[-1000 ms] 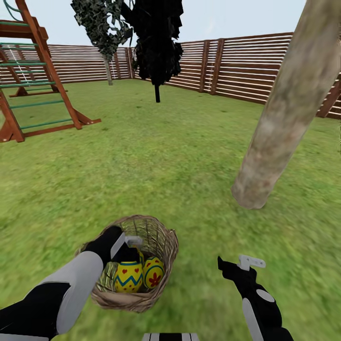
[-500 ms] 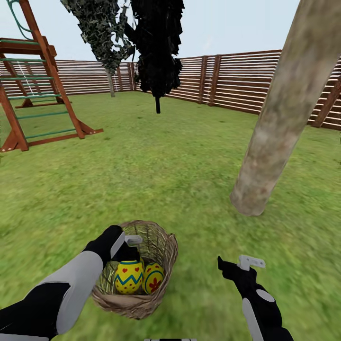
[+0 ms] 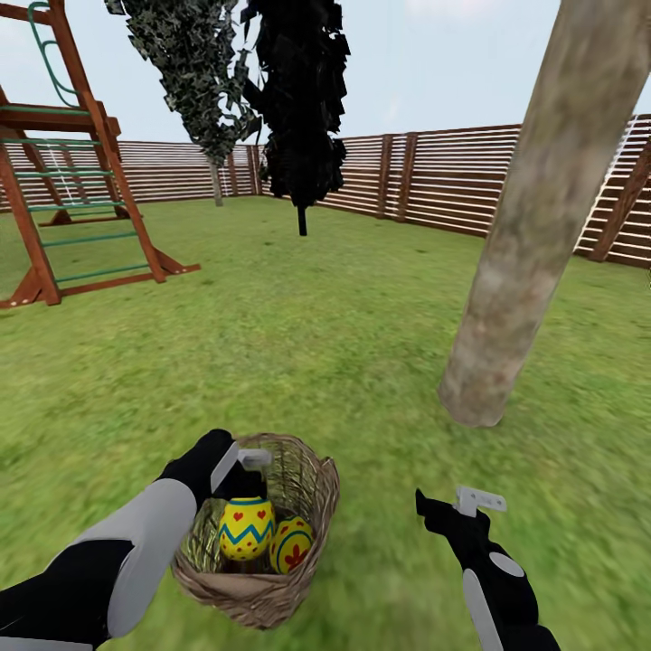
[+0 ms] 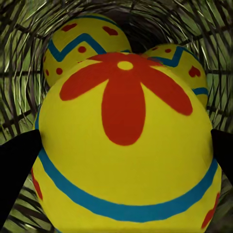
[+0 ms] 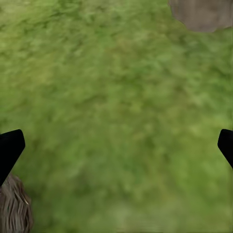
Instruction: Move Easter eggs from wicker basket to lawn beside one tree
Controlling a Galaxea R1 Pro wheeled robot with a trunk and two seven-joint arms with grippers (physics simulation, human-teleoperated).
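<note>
Between left fingers [image 4: 17, 160] — flower-marked egg [image 4: 126, 145]

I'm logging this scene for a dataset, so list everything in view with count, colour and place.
Easter eggs: three, yellow with blue bands and red marks, in the basket; one between the left pincer's fingers.
Wicker basket: one, tan, on the grass at the robot's front left.
Tree: one, grey-beige leaning trunk, right of the basket.
Dark tree: one, near-black, far middle.
Grey-green tree: one, beside the dark tree.
Playset: one, brown wood with green rungs, far left.
Fence: brown slats, along the back.
Lawn: green.
Left pincer: black, on an egg.
Right pincer: black, open over grass.
</note>
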